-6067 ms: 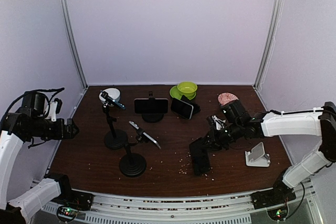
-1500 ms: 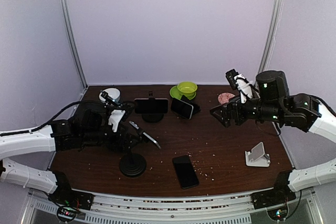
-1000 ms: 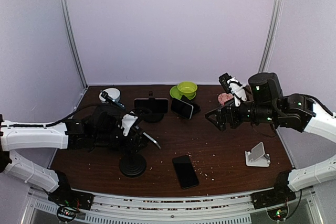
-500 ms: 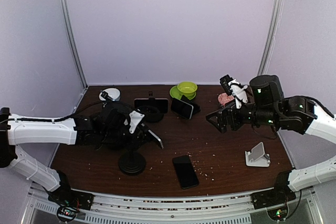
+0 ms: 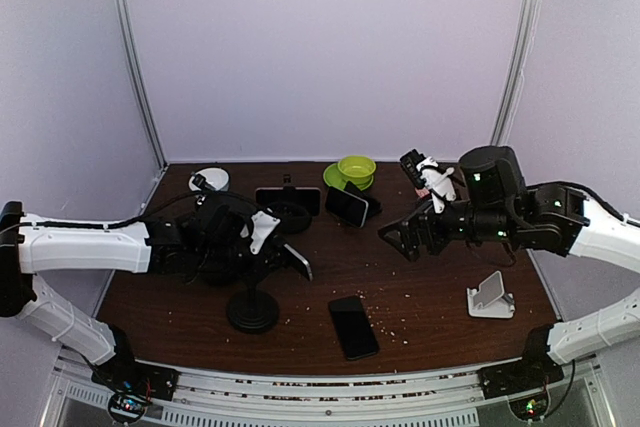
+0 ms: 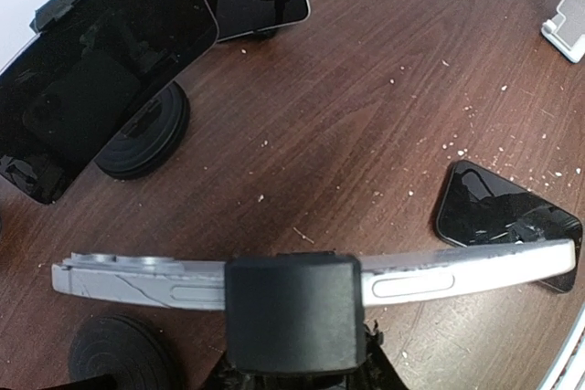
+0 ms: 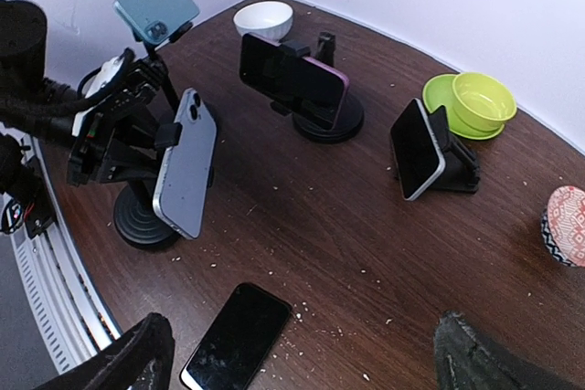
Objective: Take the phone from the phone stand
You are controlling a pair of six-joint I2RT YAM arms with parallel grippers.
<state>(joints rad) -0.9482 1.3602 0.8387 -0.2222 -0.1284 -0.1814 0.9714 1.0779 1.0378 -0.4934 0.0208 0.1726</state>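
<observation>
A silver-blue phone [image 5: 297, 262] [image 7: 186, 166] sits clamped in a black round-based phone stand [image 5: 252, 312] [image 7: 142, 221]. In the left wrist view the phone's [image 6: 457, 271] buttoned edge runs across the frame, behind the stand's black clamp [image 6: 291, 312]. My left gripper [image 5: 266, 247] is right at the stand's head, at the phone's screen side. Its fingers are mostly hidden below the clamp, so their hold is unclear. My right gripper [image 5: 400, 237] [image 7: 306, 358] hovers open and empty to the right, above the table and apart from the phone.
A black phone [image 5: 353, 327] [image 7: 236, 340] lies flat near the front. Behind stand a phone on a round stand [image 5: 287, 202], a phone on a wedge stand [image 5: 347, 205], green bowls [image 5: 355, 167] and a white bowl [image 7: 263, 17]. An empty white stand [image 5: 490, 297] is right.
My left gripper's jaws have narrowed at the stand's head, and that arm has edged right. The right arm has risen, and its gripper has opened.
</observation>
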